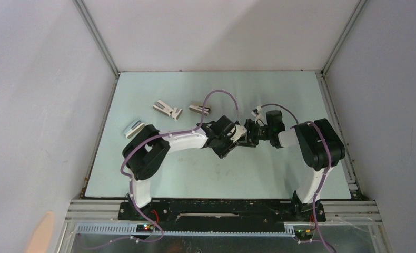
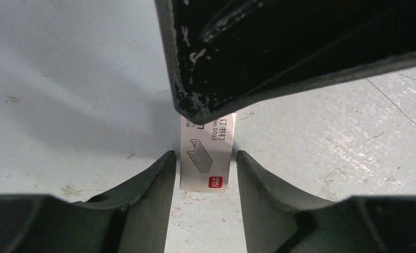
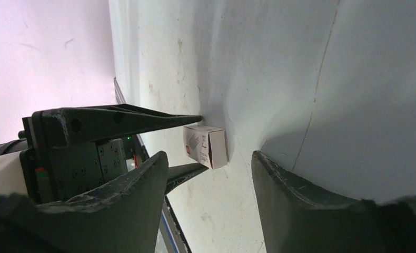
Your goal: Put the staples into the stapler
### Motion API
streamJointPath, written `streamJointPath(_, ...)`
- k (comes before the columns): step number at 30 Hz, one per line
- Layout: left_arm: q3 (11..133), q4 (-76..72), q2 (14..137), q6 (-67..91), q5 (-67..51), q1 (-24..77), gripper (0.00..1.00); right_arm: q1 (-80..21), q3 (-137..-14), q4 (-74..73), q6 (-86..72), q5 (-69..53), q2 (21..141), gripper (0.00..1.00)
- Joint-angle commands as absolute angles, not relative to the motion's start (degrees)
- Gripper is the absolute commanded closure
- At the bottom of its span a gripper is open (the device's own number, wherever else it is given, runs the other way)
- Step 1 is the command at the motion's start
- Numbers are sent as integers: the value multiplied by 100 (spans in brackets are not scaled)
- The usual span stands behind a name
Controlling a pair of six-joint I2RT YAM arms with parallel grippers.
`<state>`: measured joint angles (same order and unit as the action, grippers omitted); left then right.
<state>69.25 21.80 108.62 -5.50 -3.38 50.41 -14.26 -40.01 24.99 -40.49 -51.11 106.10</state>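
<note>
you have the staples (image 2: 208,168) sitting on the table (image 1: 195,174) near its middle, right where your two arms meet. it's a small white box, and its printed face shows a drawing of a staple strip with a red mark at one end.

your left gripper (image 2: 205,154) straddles the box, one finger (image 2: 142,200) on each side. the jaws stand narrow. from the left wrist you can see a thin sliver of table between each pad and the box's long edges, so they aren't clamped on it. from the right wrist the same two fingers (image 3: 132,113) bracket the box above and below, and their tips look level with its edges. from that angle you can't tell whether they touch it.

your right gripper (image 3: 208,158) faces the box from the opposite side with its jaws wide apart and nothing between them. the box lies just past its fingertips. in the left wrist view one of the right gripper's dark fingers (image 2: 279,52) crosses over the far end of the box and hides part of the print. you can't tell whether it rests on the box.

the stapler (image 1: 134,128), slim and pale bluish white, lies well apart from all this at the left side of the table, beside your left arm's elbow. two stubby wedge-shaped staplers (image 1: 167,109) (image 1: 200,109) lie further back on the table, left of centre. a small white stub (image 1: 257,112) sits just behind the right gripper.
</note>
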Motion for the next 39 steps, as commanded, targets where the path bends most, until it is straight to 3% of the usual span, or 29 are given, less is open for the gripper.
streamJointPath(1, 7102, 2236, 10934, -718, -429, 5122, 50, -1436, -3973, 2997, -4194, -5473, 10749, 39)
streamJointPath(11, 7076, 2245, 10929, -749, -330, 5134, 58, -1539, -3973, 3495, -4447, -5771, 10969, 44)
streamJointPath(39, 6928, 2008, 10841, -780, -393, 5151, 59, -1808, -4067, 4157, -4740, -6245, 11435, 52)
